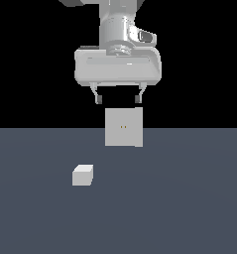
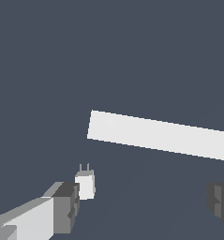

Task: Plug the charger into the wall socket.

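Charger (image 1: 83, 175): in the exterior view, a small off-white block sits on a flat dark grey-blue floor (image 1: 189, 208), toward the exterior view's left and nearer the camera than the socket (image 1: 123, 127). The socket is an upright pale square plate with two tiny yellowish holes at its centre. Bare floor lies between the two, and they are well apart. The gripper (image 1: 117, 98) hangs above the socket's top edge, fingers spread wide and holding nothing.

In the wrist view, the charger (image 2: 85, 184) shows two thin prongs sticking out of one end. It lies just beside one dark fingertip (image 2: 66, 206). The socket (image 2: 158, 135) appears edge-on as a long pale strip, apart from the charger, with open floor around it.
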{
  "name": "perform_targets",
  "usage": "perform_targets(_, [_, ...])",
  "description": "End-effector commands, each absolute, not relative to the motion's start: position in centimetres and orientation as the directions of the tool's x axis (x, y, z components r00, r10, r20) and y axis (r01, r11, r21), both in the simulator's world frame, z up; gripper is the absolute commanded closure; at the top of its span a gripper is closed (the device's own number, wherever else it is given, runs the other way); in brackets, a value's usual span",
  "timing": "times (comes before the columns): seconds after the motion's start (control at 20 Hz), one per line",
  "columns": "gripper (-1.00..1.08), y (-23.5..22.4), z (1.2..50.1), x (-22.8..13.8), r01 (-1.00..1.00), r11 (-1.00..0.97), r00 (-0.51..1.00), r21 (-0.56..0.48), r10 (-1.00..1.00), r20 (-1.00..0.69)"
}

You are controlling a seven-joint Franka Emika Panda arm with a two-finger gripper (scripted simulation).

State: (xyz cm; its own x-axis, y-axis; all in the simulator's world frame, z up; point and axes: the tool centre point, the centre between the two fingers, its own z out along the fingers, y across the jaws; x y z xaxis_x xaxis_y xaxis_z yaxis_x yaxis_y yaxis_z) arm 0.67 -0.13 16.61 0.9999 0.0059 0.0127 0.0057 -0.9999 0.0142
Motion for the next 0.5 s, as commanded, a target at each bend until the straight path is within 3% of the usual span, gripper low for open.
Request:
perform_targets(0.0, [-0.92, -0.13, 16.61, 0.67, 0.006, -1.0, 1.0, 0.014, 0.006, 0.013])
perform_targets(0.45, [-0.92, 0.25, 16.11, 0.14, 0.01, -1.0, 0.999, 0.012, 0.01, 0.035])
